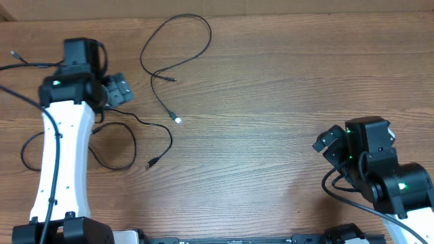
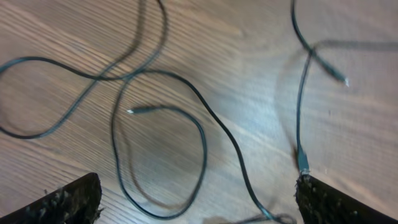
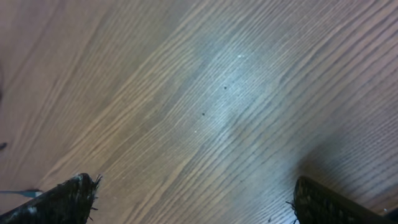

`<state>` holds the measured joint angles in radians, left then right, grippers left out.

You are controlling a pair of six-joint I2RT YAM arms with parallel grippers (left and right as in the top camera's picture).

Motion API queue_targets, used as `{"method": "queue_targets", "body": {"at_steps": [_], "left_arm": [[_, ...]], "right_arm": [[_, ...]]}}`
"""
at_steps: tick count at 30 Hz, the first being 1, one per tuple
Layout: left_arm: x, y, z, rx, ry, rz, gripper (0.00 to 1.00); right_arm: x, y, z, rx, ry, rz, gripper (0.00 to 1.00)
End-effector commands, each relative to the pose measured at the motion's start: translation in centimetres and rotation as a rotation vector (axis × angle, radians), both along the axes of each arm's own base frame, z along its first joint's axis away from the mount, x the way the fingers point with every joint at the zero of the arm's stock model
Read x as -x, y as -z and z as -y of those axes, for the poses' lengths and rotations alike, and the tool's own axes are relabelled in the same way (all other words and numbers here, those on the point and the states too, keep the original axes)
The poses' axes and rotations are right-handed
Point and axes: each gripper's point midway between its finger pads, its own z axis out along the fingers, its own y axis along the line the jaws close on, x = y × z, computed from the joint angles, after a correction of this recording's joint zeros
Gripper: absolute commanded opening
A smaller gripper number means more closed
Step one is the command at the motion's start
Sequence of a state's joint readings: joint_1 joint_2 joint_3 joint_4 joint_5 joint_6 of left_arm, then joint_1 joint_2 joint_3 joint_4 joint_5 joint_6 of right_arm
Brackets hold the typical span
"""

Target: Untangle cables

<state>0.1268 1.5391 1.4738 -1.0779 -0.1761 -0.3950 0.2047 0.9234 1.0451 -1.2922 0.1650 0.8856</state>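
Note:
Separate thin black cables lie loose on the wooden table. One cable [image 1: 143,53] forms a big loop at the top centre, with a plug tip [image 1: 178,120] pointing toward the middle. A second cable [image 1: 169,139] snakes from beside my left arm to a plug [image 1: 150,164]. My left gripper [image 1: 119,89] hovers between them, open and empty. In its wrist view a curling cable [image 2: 205,146] lies below the wide-apart fingers [image 2: 68,202], and another strand [image 2: 300,112] ends right next to the right finger. My right gripper [image 1: 329,144] stands open over bare wood, far from the cables.
Thicker black wires [image 1: 20,66] run off the left arm at the far left edge. A further loop of thin cord [image 1: 24,150] lies left of the left arm's white link. The right wrist view holds only wood grain between the fingers [image 3: 62,202].

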Motion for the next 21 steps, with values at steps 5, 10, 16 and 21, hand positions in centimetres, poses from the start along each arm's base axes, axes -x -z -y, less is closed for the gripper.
{"method": "queue_targets", "body": {"at_steps": [5, 10, 16, 21], "left_arm": [[4.6, 5.7, -6.0, 0.192, -0.446, -0.098, 0.23], [6.9, 11.0, -8.0, 0.213, -0.545, -0.193, 0.04], [5.6, 16.4, -10.5, 0.171, -0.539, -0.176, 0.04], [3.7, 17.6, -12.8, 0.096, -0.501, -0.12, 0.04]], "right_arm": [[0.0, -0.3, 0.3, 0.035, -0.034, 0.011, 1.0], [0.0, -0.3, 0.3, 0.036, -0.037, 0.01, 1.0], [1.3, 0.4, 0.6, 0.053, -0.047, -0.052, 0.99], [2.5, 0.9, 0.8, 0.069, -0.064, -0.105, 0.95]]}}
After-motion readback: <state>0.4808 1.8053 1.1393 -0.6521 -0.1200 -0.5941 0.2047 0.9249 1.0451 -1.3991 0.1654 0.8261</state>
